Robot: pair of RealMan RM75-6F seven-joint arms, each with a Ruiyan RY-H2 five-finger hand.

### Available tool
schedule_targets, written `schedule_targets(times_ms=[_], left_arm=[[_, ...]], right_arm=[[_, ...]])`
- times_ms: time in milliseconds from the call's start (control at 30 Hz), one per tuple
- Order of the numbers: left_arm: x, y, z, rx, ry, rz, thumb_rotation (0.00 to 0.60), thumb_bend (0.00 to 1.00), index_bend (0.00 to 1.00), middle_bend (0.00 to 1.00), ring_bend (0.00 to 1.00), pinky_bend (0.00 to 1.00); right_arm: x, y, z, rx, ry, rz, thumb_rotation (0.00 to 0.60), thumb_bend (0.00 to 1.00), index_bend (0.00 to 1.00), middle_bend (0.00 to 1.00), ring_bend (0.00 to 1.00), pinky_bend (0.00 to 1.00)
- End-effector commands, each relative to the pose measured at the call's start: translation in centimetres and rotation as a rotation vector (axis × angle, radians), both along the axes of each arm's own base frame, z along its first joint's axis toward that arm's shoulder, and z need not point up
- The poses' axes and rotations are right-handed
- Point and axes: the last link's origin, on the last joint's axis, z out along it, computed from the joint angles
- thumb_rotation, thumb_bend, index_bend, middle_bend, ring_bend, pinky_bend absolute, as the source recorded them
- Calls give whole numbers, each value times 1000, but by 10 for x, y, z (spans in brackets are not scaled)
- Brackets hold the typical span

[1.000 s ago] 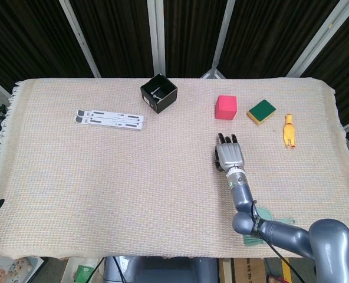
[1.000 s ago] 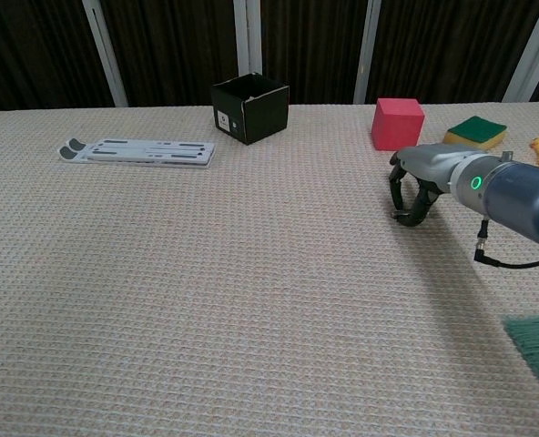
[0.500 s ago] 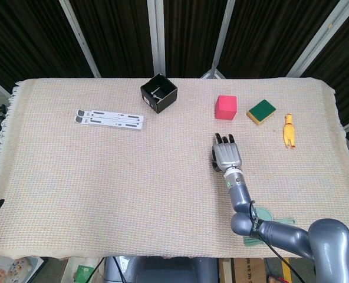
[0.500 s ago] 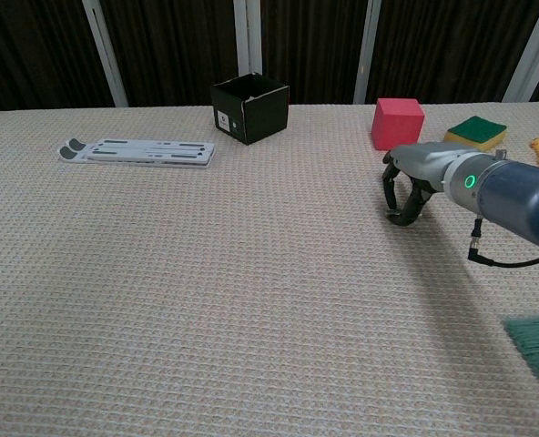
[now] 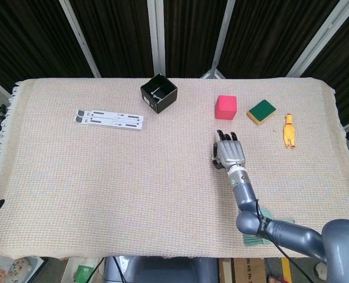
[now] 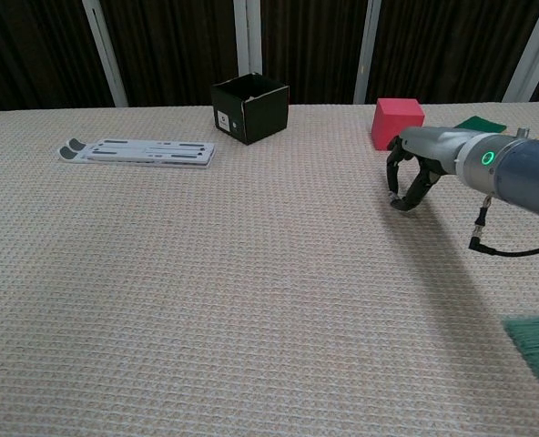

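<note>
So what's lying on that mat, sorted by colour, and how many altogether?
Black: 1, open box
Red: 1, cube
Green and yellow: 1, sponge
Yellow: 1, toy chicken
White: 1, flat folding stand
Green: 1, brush-like thing
Total: 6

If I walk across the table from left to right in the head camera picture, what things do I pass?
White flat strip → black box → pink cube, with the right hand nearer below it → green sponge, with a green brush-like thing nearer below it → yellow toy.
</note>
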Motion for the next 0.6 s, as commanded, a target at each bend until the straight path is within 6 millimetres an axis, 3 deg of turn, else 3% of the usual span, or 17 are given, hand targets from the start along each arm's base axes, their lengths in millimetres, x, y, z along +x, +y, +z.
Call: schedule_targets(times_ms=[33,600], left_arm=[[0,0,0,0,0,0,600,235,109,0,0,0],[0,0,-1,-1,3,1,600,235,109,0,0,0]], right_arm=[[-2,0,3,-2,-8,-7,600,348,602,91,143,36],[-7,-5,11,2,-47,-48,600,347,602,91,143,36]])
